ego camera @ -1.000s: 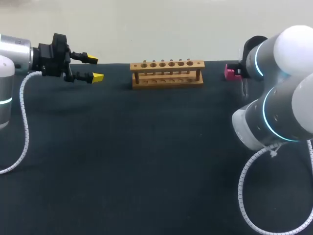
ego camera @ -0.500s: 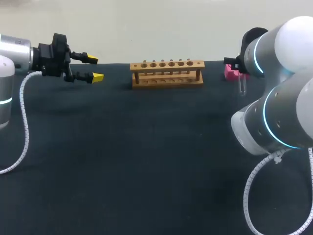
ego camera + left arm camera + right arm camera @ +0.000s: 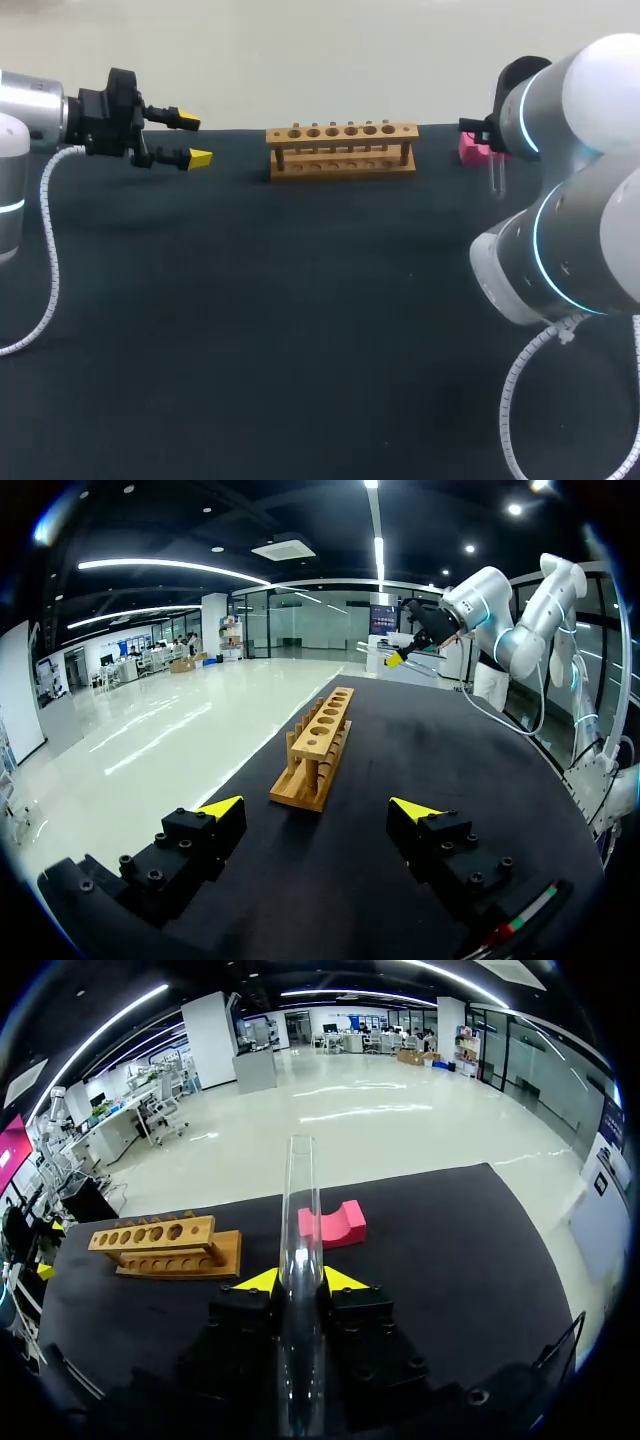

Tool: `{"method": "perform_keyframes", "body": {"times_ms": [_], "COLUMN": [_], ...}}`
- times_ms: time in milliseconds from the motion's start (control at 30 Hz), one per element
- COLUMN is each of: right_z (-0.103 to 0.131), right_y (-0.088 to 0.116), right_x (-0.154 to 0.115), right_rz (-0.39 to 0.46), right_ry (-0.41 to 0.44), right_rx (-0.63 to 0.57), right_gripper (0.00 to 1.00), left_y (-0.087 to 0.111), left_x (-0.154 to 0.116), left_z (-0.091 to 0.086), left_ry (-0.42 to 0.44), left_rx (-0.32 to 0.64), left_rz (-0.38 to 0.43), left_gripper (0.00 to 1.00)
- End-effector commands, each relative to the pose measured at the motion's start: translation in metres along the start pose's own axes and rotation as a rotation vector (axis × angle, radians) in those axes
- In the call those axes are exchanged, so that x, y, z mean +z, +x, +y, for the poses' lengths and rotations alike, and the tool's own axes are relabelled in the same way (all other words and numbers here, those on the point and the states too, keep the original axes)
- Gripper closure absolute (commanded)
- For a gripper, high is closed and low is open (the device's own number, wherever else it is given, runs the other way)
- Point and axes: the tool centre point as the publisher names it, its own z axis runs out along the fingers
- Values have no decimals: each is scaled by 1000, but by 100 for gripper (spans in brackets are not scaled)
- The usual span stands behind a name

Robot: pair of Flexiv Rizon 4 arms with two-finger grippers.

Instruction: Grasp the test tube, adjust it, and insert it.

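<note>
A clear glass test tube (image 3: 300, 1210) stands between the yellow tips of my right gripper (image 3: 300, 1282), which is shut on it. In the head view the tube (image 3: 495, 177) hangs upright above the table's far right, just by the pink block (image 3: 470, 148); my right arm hides most of that gripper. The wooden tube rack (image 3: 342, 150), with a row of empty holes, stands at the far middle of the table. My left gripper (image 3: 194, 139) hovers open at the far left, level with the rack (image 3: 315, 748), with nothing between its fingers.
The pink block (image 3: 333, 1224) has a curved notch on top and lies ahead of my right gripper, to the right of the rack (image 3: 165, 1245). White cables hang from both arms over the black table (image 3: 300, 330).
My right arm has shifted a little, and the tube has moved slightly left by the pink block. The left arm has kept still.
</note>
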Motion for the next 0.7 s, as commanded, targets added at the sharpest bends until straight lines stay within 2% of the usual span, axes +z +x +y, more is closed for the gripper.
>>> {"method": "perform_keyframes", "body": {"times_ms": [33,233,500,700], "right_z": [0,0,43,70], "right_y": [0,0,1,2], "right_x": [0,0,-9,-15], "right_rz": [-1,-1,-22,-56], "right_ry": [2,2,-9,17], "right_rx": [0,0,-9,5], "right_gripper": [100,100,100,100], "left_y": [1,1,1,1], "left_x": [-1,-1,-1,-1], "left_z": [-2,-2,-2,-2], "left_ry": [-4,-4,-4,-4], "left_rx": [3,3,3,3], "left_rz": [-4,-4,-4,-4], "left_gripper": [0,0,0,0]}}
